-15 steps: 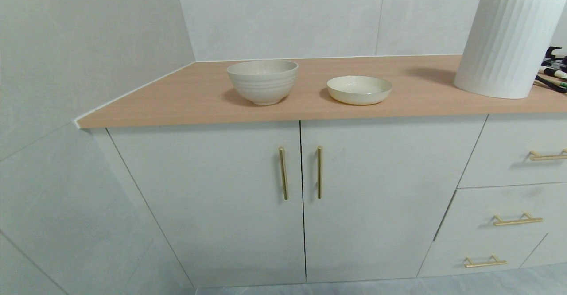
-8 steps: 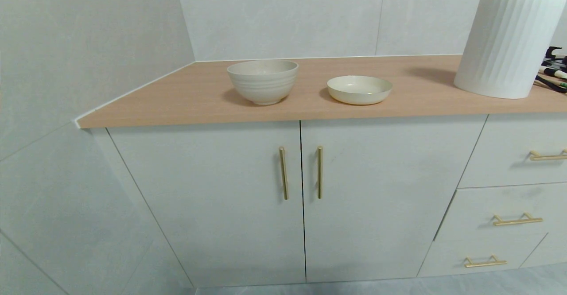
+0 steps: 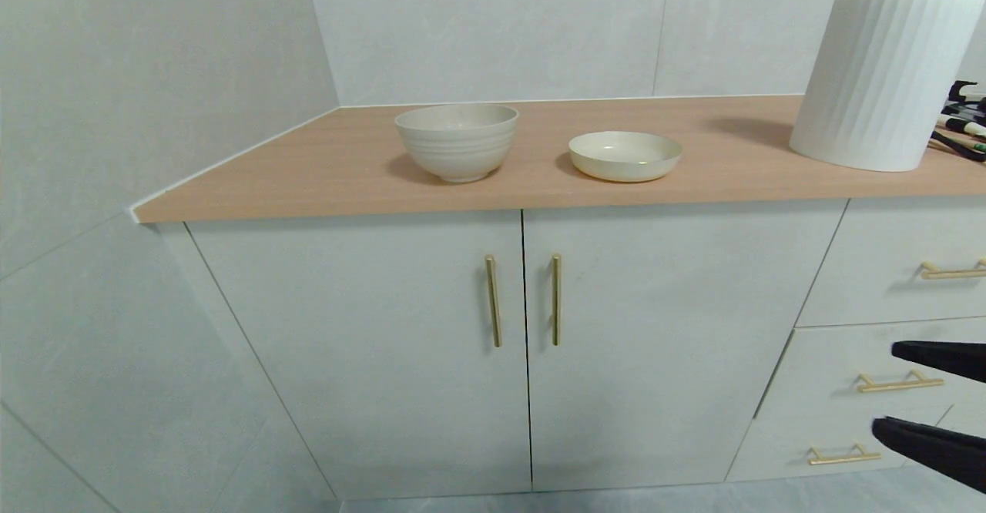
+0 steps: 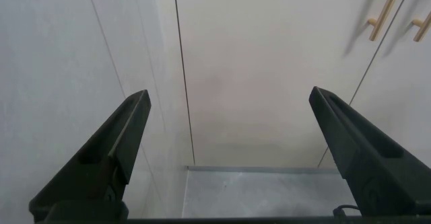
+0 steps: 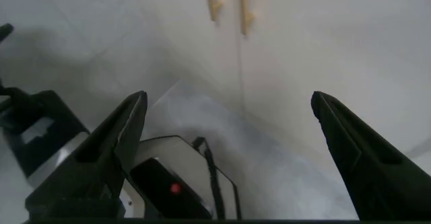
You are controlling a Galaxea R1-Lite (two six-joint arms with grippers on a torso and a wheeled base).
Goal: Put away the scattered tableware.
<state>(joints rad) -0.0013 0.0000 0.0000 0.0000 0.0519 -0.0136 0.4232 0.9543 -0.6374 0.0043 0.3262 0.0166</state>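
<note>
the ribbed bowl [image 3: 457, 142] stands upright, mouth up, on the wooden countertop [image 3: 347, 166] near its front edge, above the left cabinet door [image 3: 362, 343]. the shallow dish [image 3: 625, 155] lies flat to its right, apart from it, with bare wood between. both are round. a tall white ribbed cylinder [image 3: 886, 82] stands well to the right of the dish. the doors are shut, their gold handles [image 3: 493, 301] vertical. the right gripper [image 3: 884, 387], jaws spread wide, is low before the drawers [image 3: 886, 274]. the left gripper [image 4: 227, 95], jaws also apart, is low by the cabinet front.

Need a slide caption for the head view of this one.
Bowl and shallow dish sit on the wooden counter above closed cabinet doors; open right end effector before the drawers.
</note>
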